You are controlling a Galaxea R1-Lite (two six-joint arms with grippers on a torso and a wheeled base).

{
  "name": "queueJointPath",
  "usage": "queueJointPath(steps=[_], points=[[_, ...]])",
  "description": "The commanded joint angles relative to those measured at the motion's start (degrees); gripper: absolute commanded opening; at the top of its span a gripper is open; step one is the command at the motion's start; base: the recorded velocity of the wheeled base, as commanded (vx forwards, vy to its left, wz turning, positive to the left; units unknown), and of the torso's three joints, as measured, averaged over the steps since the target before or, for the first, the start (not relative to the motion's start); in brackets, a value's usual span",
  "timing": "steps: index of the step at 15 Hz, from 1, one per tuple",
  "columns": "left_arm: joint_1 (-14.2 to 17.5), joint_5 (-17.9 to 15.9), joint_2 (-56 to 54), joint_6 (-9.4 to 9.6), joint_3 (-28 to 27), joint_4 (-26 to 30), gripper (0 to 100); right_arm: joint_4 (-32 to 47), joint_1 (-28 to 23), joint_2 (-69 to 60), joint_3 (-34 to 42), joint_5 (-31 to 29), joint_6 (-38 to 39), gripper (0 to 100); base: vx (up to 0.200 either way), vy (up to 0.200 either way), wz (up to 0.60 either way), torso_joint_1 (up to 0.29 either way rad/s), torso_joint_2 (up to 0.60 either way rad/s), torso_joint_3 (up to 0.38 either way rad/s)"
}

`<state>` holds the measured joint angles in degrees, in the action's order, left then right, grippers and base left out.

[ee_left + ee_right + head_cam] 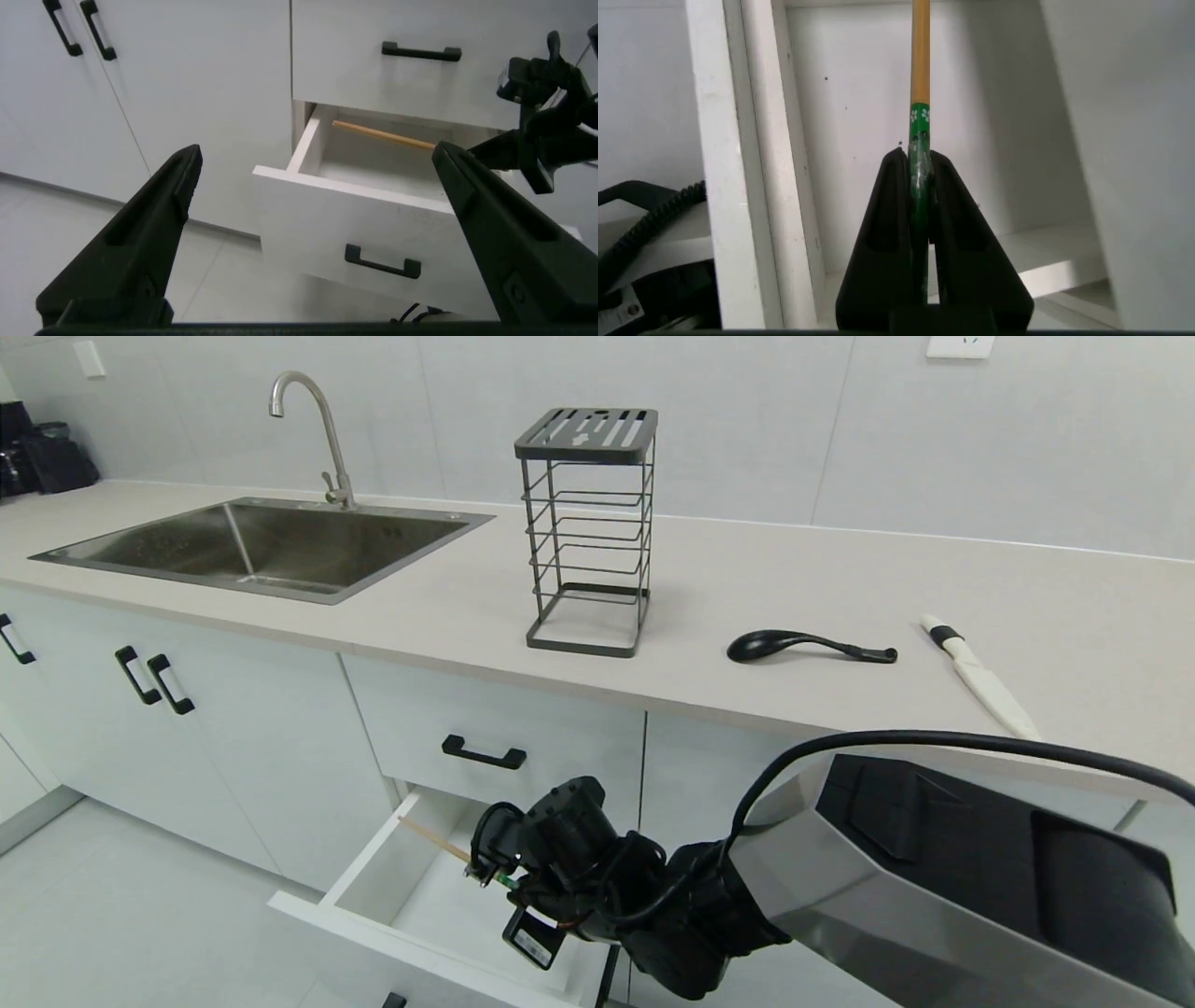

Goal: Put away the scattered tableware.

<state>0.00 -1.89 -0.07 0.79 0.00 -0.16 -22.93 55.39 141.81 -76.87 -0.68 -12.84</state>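
Chopstick [920,56], pale wood with a green patterned end, is clamped tight in my right gripper [921,166] over the open drawer [359,870].

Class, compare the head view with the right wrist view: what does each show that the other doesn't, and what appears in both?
Head view, not the wrist: the countertop with its sink, wire rack, black spoon and white knife. Right wrist view, not the head: the white pattern on the green end of the chopstick, pinched in the right gripper. Both: the chopstick held by the right gripper at the open drawer.
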Motion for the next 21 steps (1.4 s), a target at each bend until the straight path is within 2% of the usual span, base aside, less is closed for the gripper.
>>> queueJointPath(steps=[1, 8, 10, 12, 13, 19, 21], points=[[0.0, 0.0, 0.1, 0.00, 0.0, 0.0, 100, -0.3, 0.0, 0.9, -0.5, 0.0, 0.3, 0, 0.000, 0.000, 0.00, -0.207, 0.35, 0.134], [0.0, 0.0, 0.1, 0.00, 0.0, 0.0, 100, -0.4, 0.8, 0.4, -0.5, 0.1, -0.3, 0, 0.000, 0.000, 0.00, -0.027, 0.05, 0.030], [0.0, 0.0, 0.1, -0.09, 0.0, 0.0, 100, -0.4, 0.9, -0.8, -0.5, 0.0, -6.6, 0, 0.000, 0.000, 0.00, 0.000, 0.00, 0.000], [0.0, 0.0, 0.1, -0.79, 0.0, 0.0, 100, -0.2, 0.9, -1.7, -0.5, 0.0, -9.6, 0, 0.000, 0.000, 0.00, 0.000, 0.00, 0.000], [0.0, 0.0, 0.1, -0.88, 0.0, 0.0, 100, -0.2, 0.9, -1.7, -0.5, 0.0, -9.6, 0, 0.000, 0.200, 0.00, 0.002, 0.00, 0.002], [0.0, -0.1, 0.1, -0.62, 0.0, 0.0, 100, -0.1, 0.9, -1.6, -0.4, -1.6, -9.4, 0, 0.000, 0.000, 0.00, 0.000, 0.00, 0.000], [0.0, -0.3, 0.1, -0.35, 0.0, 0.0, 100, -0.1, 0.7, -1.6, -0.4, -1.6, -9.4, 0, 0.000, 0.200, 0.00, 0.002, 0.00, 0.002]])
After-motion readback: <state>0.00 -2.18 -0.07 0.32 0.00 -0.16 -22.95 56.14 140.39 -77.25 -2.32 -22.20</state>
